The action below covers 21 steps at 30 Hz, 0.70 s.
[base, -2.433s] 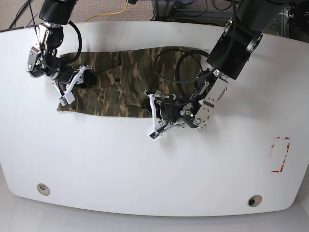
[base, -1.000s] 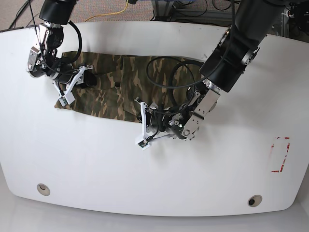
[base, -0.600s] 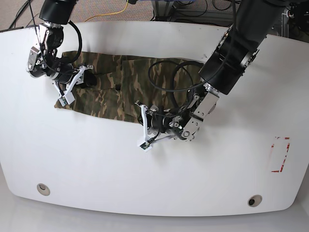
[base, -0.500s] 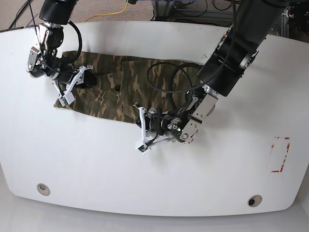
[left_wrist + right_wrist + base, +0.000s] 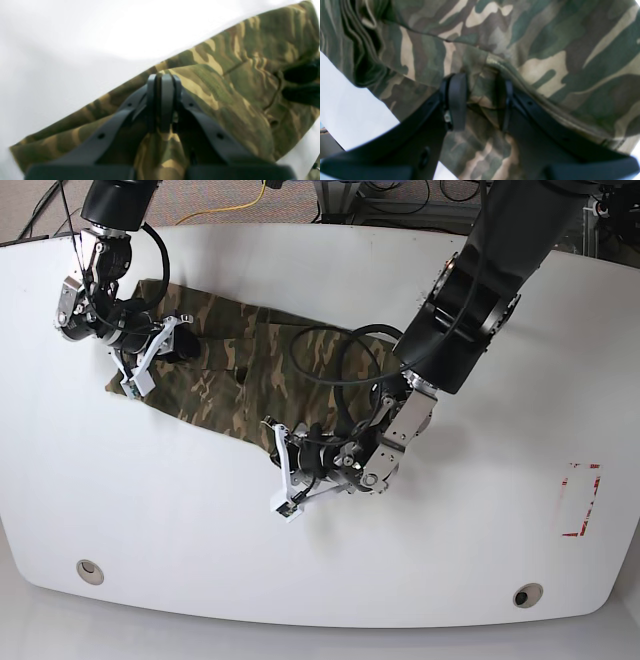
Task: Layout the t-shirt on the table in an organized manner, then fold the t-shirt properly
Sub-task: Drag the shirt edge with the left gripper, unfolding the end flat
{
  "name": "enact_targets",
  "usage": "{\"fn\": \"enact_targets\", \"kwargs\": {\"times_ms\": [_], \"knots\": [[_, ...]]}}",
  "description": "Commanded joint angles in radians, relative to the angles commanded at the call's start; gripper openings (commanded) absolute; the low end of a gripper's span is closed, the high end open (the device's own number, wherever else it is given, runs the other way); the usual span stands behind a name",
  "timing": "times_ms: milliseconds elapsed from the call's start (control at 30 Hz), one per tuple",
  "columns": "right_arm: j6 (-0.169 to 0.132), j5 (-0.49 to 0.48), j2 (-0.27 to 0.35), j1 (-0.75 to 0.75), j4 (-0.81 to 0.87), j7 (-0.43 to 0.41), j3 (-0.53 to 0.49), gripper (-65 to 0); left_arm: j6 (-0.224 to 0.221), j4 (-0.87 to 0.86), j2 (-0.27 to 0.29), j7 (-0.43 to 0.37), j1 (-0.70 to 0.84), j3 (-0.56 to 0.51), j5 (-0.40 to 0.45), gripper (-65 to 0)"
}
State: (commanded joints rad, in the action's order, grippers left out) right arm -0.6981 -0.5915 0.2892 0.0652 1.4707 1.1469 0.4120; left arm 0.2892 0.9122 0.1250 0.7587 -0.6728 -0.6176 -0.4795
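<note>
The t-shirt (image 5: 240,370) lies on the far-left part of the white tabletop (image 5: 200,520), stretched as a long camouflage band that runs from the far left toward the middle, slanting nearer as it goes right. Both arms hold it, one at each end.

The left pincer (image 5: 161,100) is at the shirt's right, nearer end, in the middle of the tabletop. In the left wrist view its two dark fingers (image 5: 167,102) are pressed together with a ridge of camouflage cloth pinched between them, so it is closed on the t-shirt. Beyond the fingertips the fabric spreads away in two layers, its edge lying against bare white tabletop.

The right pincer (image 5: 480,102) is at the shirt's far-left end. In the right wrist view its fingers (image 5: 457,100) stand a little apart with a bunched fold of cloth filling the gap between them, gripping the t-shirt. A stack of folded edges shows at the upper left of that view, with white tabletop visible below it.

In the base view a black cable (image 5: 330,360) loops from the left arm over the shirt's right half. A red tape outline (image 5: 580,498) sits well apart at the right side of the tabletop, and two round grommet holes (image 5: 90,570) lie along the near edge.
</note>
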Motion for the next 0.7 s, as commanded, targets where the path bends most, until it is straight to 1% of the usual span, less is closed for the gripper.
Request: {"fn": "enact_targets", "kwargs": {"times_ms": [133,233,400,533,567,700], "knots": [[0.000,0.002,0.000,0.000,0.000,0.000,-0.002,-46.3,-0.002,-0.008,0.008,-0.041,-0.015,-0.003,0.002,-64.9],[0.000,0.002,0.000,0.000,0.000,0.000,-0.002,-46.3,-0.002,-0.008,0.023,-0.044,-0.017,-0.006,0.002,-64.7],[0.000,0.002,0.000,0.000,0.000,0.000,-0.002,-46.3,-0.002,-0.008,0.026,-0.044,-0.017,-0.006,0.002,-63.6],[0.000,0.002,0.000,-0.002,0.000,0.000,-0.002,-46.3,-0.002,-0.002,0.026,-0.044,-0.014,0.002,-0.002,-55.8],[0.000,0.002,0.000,-0.002,0.000,0.000,-0.002,-46.3,-0.002,0.003,0.026,-0.043,-0.014,0.005,-0.002,-51.1],[0.000,0.002,0.000,-0.002,0.000,0.000,-0.003,-46.3,-0.002,0.061,0.021,-0.031,-0.011,0.038,-0.005,-38.3]]}}
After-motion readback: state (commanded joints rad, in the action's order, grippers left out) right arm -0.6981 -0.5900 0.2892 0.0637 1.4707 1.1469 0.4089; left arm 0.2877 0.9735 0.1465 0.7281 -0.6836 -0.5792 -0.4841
